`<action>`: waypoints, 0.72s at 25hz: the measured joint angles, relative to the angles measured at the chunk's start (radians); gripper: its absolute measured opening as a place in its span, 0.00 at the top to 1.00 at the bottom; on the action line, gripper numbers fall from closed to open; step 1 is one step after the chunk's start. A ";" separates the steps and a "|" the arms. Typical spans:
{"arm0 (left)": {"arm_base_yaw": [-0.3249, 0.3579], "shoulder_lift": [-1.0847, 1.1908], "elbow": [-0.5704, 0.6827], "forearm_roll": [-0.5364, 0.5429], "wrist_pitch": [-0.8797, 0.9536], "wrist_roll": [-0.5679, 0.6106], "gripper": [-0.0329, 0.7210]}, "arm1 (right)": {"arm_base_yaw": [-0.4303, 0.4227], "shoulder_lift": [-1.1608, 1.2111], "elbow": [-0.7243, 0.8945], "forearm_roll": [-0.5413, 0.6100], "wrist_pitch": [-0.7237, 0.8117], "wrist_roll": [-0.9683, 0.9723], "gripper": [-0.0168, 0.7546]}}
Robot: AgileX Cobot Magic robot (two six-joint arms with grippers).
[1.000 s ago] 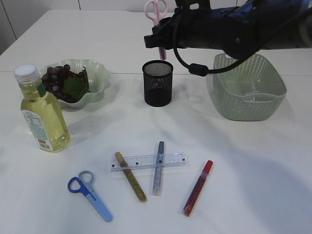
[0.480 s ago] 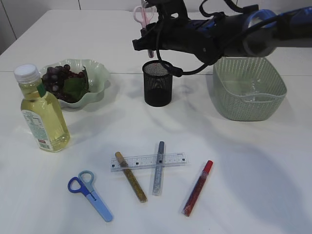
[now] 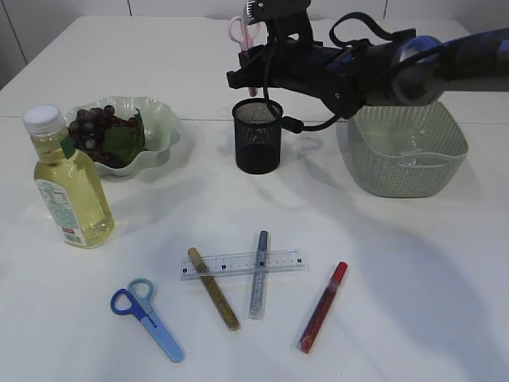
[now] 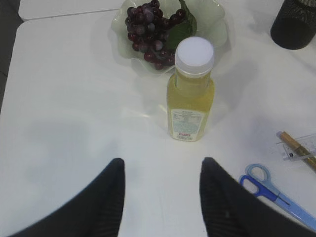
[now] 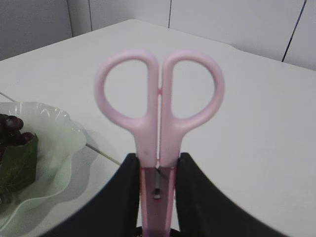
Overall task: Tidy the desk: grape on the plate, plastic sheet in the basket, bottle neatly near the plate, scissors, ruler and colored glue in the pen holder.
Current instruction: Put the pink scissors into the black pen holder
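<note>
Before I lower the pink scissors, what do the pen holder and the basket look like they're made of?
Pen holder: looks like black metal wire mesh, matte; light shows through its fine grid wall. Basket: probably molded plastic, pale green with a woven-look perforated pattern and smooth rim. Pink scissors: handles look like smooth, slightly glossy plastic; the blades seem to sit in a translucent pink sheath.

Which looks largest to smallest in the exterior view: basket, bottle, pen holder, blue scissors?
1. basket
2. bottle
3. pen holder
4. blue scissors
The bottle and scissors lie nearer the camera, so real sizes may differ.
</note>
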 joint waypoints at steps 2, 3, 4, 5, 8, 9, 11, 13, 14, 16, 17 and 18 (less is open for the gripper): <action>0.000 0.000 0.000 0.000 -0.002 0.000 0.48 | -0.002 0.013 0.000 0.000 -0.016 0.000 0.72; 0.000 0.000 0.000 0.000 -0.003 0.000 0.48 | -0.002 0.020 0.000 0.000 -0.016 0.000 0.72; 0.000 0.000 0.000 0.000 -0.003 0.000 0.48 | -0.002 0.028 0.000 -0.001 -0.017 0.000 0.72; 0.000 0.000 0.000 0.000 -0.006 0.000 0.48 | -0.002 0.036 0.000 -0.002 -0.020 0.000 0.72; 0.000 0.000 0.000 0.000 -0.006 0.000 0.48 | -0.002 0.053 0.000 -0.002 -0.021 -0.009 0.72; 0.000 0.000 0.000 0.000 -0.006 0.000 0.48 | -0.002 0.053 0.000 -0.002 -0.021 -0.011 0.72; 0.000 0.000 0.000 0.000 -0.006 0.000 0.48 | -0.002 0.053 0.000 -0.004 -0.022 -0.019 0.72; 0.000 0.000 0.000 0.000 -0.006 0.000 0.48 | -0.003 0.053 0.000 -0.004 -0.024 -0.025 0.72; 0.000 0.000 0.000 0.000 -0.006 0.000 0.48 | -0.003 0.053 0.000 -0.006 -0.024 -0.028 0.72; 0.000 0.000 0.000 0.000 -0.006 0.000 0.48 | -0.003 0.057 0.000 -0.006 -0.024 -0.030 0.72; 0.000 0.000 0.000 0.000 -0.006 0.000 0.48 | -0.003 0.059 0.000 -0.006 -0.024 -0.030 0.72; 0.000 0.000 0.000 0.000 -0.006 0.000 0.48 | -0.003 0.064 0.000 -0.006 -0.022 -0.031 0.72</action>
